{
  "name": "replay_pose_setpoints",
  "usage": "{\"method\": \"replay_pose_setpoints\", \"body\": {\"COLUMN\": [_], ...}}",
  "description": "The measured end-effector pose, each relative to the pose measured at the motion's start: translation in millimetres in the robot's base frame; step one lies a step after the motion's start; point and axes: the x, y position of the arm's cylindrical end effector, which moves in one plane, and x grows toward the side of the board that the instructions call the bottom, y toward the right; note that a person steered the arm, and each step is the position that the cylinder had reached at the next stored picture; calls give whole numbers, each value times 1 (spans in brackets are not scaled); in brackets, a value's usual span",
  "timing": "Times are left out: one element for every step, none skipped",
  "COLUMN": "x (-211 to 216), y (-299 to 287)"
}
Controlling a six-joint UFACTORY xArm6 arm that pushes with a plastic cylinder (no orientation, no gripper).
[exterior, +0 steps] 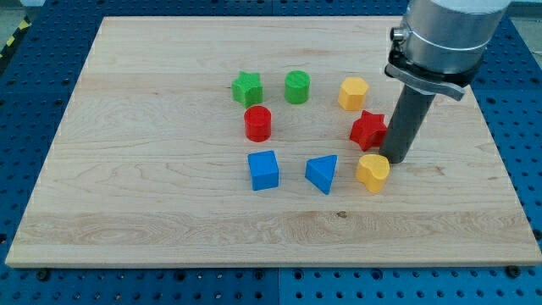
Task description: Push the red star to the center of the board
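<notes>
Camera view showed the wooden board [169, 220] with eight blocks ringed loosely about its middle, none close to any edge or corner. Furthest toward the left edge sat the green star [247, 87], with the red cylinder [257, 124] below it and the blue cube [263, 169] below that, nearer the bottom edge. Next came the green cylinder [297, 87] toward the top edge and the blue wedge [323, 174] toward the bottom. Then the upper yellow block [353, 93], the red star [368, 130], and the lower yellow block [372, 172] (its shape looked heart-like, though I could not be sure).

My tip [395, 158] stood just right of the red star, touching or very nearly so, and just above the lower yellow block; the rod has no fingers to open or close, so it gripped nothing. The star lay right of centre, between the two yellow blocks.

To do the push well, I judged the tip should press the star's right face squarely and travel straight toward the left edge, keeping the line through the star's middle so it would not spin off toward either yellow block, and stopping in the open gap before reaching the red cylinder.

No containers were on the board, so nothing was held in any.
</notes>
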Motion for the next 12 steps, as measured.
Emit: {"method": "replay_pose_setpoints", "body": {"x": [-10, -18, -24, -25, -40, -44, -38, -38, -38, -38, -38, -38], "y": [7, 6, -2, -2, 19, 21, 16, 1, -17, -33, -49, -70]}}
